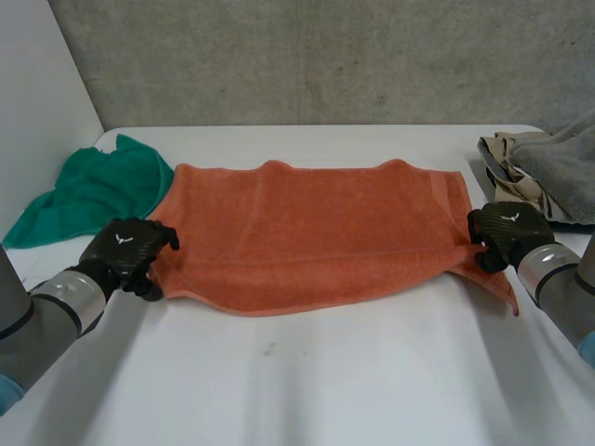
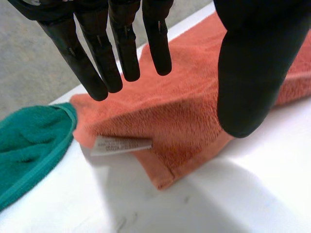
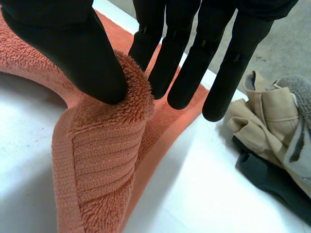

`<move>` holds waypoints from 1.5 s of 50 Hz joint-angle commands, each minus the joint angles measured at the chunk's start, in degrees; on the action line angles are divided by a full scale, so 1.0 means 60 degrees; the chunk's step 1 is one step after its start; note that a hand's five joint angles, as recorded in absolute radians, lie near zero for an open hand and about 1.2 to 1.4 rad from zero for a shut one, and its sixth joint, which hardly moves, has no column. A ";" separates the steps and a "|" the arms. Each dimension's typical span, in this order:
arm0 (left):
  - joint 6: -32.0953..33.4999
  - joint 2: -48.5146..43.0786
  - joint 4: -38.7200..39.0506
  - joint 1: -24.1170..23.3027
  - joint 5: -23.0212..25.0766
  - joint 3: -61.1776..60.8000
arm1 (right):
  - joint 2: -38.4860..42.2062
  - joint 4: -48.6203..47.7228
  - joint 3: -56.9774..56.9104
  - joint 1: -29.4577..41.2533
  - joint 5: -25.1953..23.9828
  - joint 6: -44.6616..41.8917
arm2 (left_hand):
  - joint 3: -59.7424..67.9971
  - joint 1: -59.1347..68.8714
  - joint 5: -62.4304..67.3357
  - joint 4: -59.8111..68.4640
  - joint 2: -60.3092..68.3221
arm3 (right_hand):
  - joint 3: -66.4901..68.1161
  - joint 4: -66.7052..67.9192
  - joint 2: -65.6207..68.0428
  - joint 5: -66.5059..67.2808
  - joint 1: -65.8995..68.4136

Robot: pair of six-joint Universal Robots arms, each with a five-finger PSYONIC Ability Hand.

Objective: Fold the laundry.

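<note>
An orange towel (image 1: 307, 232) lies folded across the middle of the white table. My left hand (image 1: 125, 253) hovers at its left end, over the near corner. In the left wrist view that hand (image 2: 99, 63) has straight fingers and its thumb set apart, nothing between them, just above the towel (image 2: 184, 111) and its white label (image 2: 121, 144). My right hand (image 1: 502, 232) is at the towel's right end. There the thumb (image 3: 82, 53) and fingers pinch a raised fold of the towel (image 3: 102, 160), lifting that edge off the table.
A green cloth (image 1: 102, 186) lies crumpled at the back left, touching the towel's left end (image 2: 24, 145). A pile of beige and grey clothes (image 1: 548, 177) sits at the back right, close beside my right hand (image 3: 272, 126). Bare table (image 1: 307, 381) runs along the front.
</note>
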 commanded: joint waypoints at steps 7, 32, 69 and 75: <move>0.0685 -0.1528 -0.0761 -0.0474 0.0177 0.1184 | -0.0091 -0.0005 0.0073 -0.0015 0.0012 0.0042 | 0.1188 0.1183 0.1045 0.1082 0.1154 | 0.1939 0.1894 0.2047 0.2179 0.2594; 0.0683 -0.2041 0.1099 -0.1046 -0.2958 0.1786 | -0.0311 0.0507 0.0117 -0.0074 0.0012 -0.0031 | 0.2757 0.2752 0.2613 0.2650 0.2722 | 0.1939 0.1894 0.2047 0.2179 0.2594; 0.5198 0.0671 -0.4484 -0.0254 -0.1462 0.1196 | -0.0253 0.6940 -0.2209 0.0042 0.1080 -0.5892 | 0.8250 0.8245 0.8107 0.8144 0.8215 | 0.1939 0.1894 0.2047 0.2179 0.2594; 0.3750 0.0098 -0.3064 -0.0928 -0.2590 0.4389 | -0.0120 0.5095 -0.4318 0.0365 0.1667 -0.3814 | 0.8250 0.8245 0.8107 0.8144 0.8215 | 0.1939 0.1894 0.2047 0.2179 0.2594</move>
